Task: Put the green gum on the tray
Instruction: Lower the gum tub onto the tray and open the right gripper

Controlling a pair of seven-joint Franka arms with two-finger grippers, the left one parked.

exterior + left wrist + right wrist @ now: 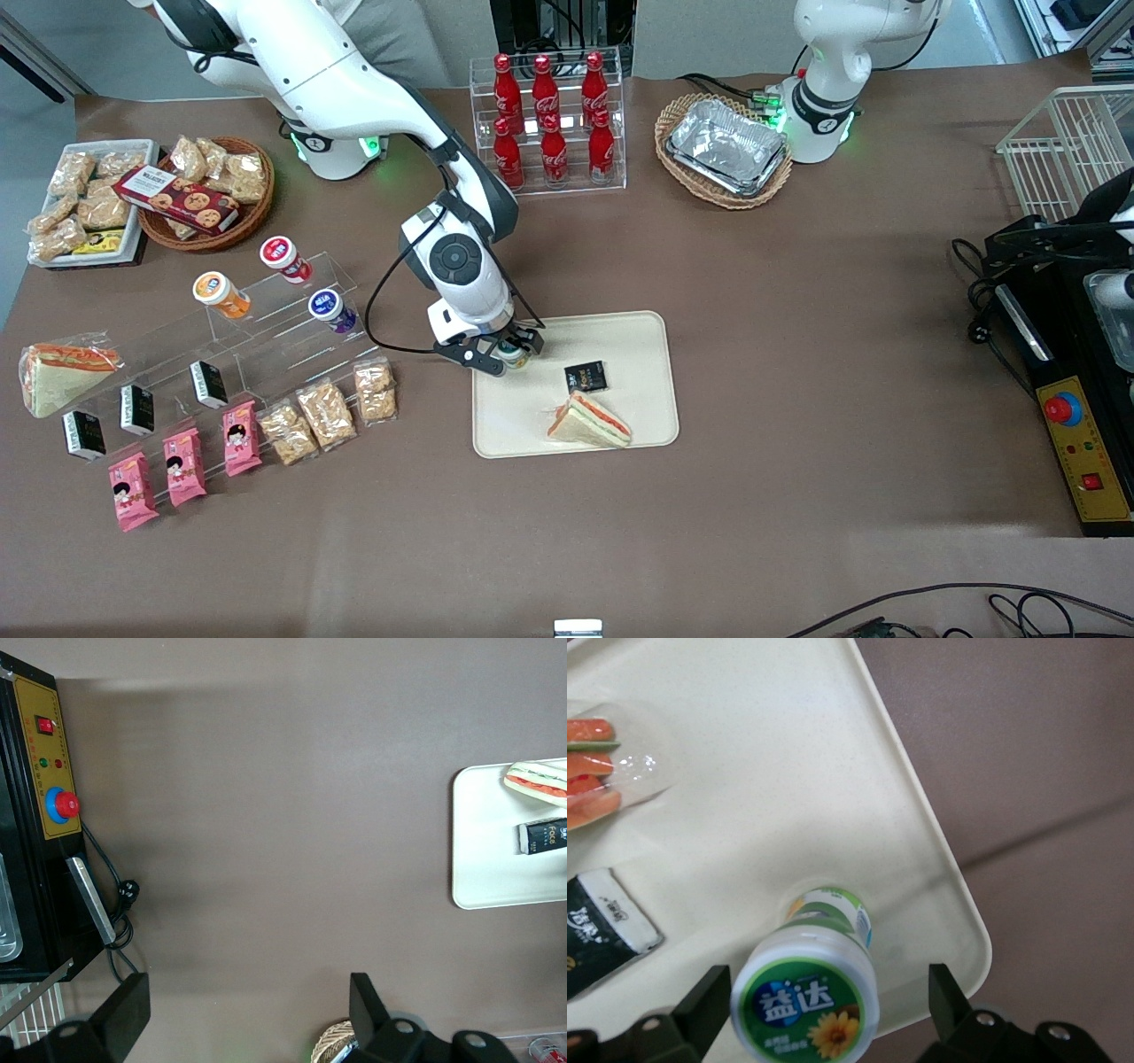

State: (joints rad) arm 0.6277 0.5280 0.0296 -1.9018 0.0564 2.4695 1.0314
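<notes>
Green gum (804, 997) stands upright on the tray (788, 797), directly between the fingers of the gripper (507, 353); fingers spread clear, holding nothing; retreat straight upward.

The green gum (804, 1001), standing on the tray (833, 771) near its corner between the spread fingers of the gripper (824, 1005), carries the white characters 益达 on its lid. The black packet (542, 835) on the tray reads "Face". The red bottles (549, 120) bear Coca-Cola script.
</notes>
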